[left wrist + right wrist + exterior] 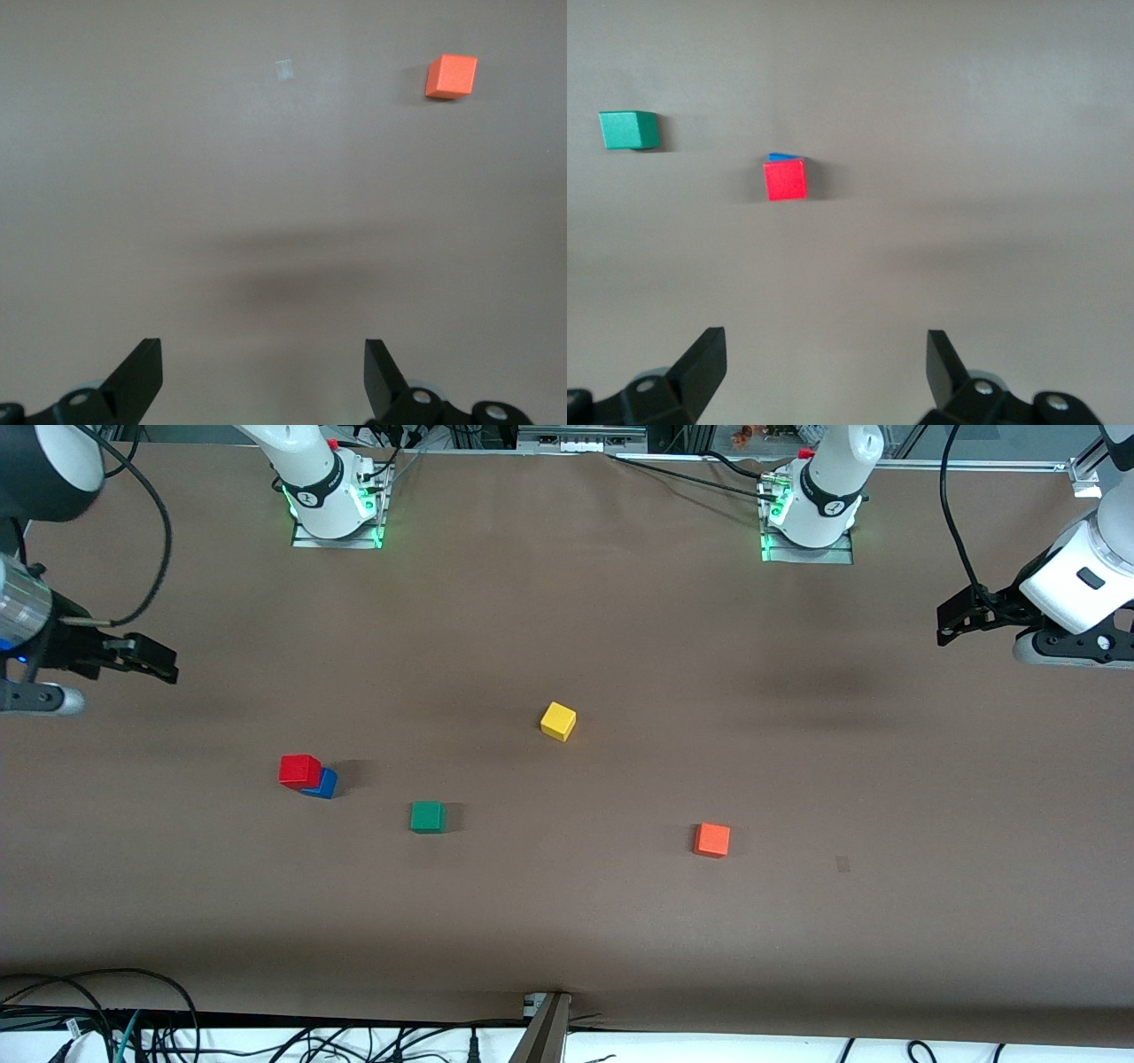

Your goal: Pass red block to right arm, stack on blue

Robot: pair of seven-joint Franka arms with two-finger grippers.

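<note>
Five cubes are seen on the table. Nearest lie the orange cube [712,840] and green cube [427,817]. Next, the red block [299,770] sits on the blue cube [322,784], slightly off-centre, so stacking looks done. The yellow cube [558,720] lies farthest. The right gripper [152,661] and left gripper [957,622] hang spread and empty at their table ends, clear of the stack.

Red block [299,770] sits atop blue cube [324,784] — slightly offset.

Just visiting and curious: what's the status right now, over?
Left gripper open, empty, waiting at its table end. Right gripper open, empty, at its own end. Red block stacked on blue cube. Nothing in the way.
</note>
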